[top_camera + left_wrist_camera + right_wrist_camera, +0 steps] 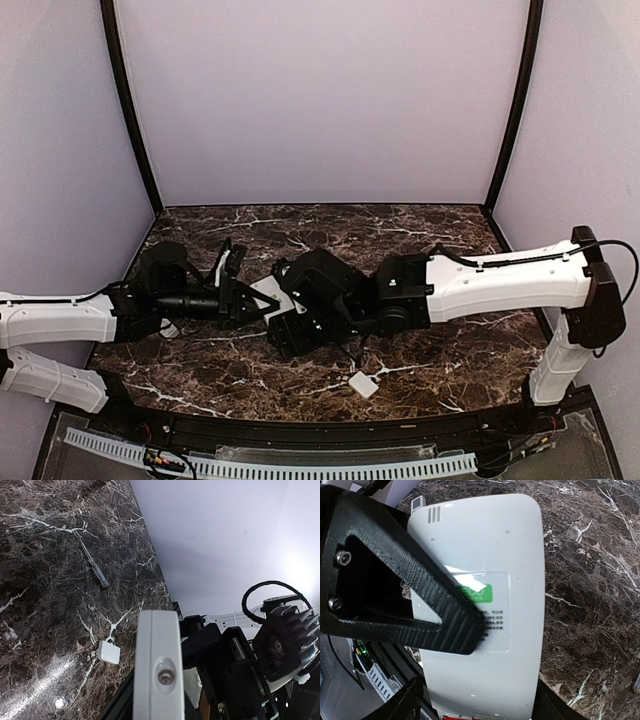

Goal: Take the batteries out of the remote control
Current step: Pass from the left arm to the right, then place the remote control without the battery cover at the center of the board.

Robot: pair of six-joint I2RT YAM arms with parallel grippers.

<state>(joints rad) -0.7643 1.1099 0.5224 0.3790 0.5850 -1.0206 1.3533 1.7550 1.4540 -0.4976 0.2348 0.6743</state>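
Top view: both jaws meet at the white remote (266, 293) over the desk (420, 235); a white cover (363, 384) lies loose. Left wrist: remote edge-on, left jaws unseen, cannot tell. Right wrist: right jaws pinch the remote; batteries unseen, likely still inside.

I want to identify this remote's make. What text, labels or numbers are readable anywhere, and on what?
The green patch on the remote's sticker: white characters, partly washed out by glare, read "ECO".
The small black print beside it: too small to read.
No other text shows.
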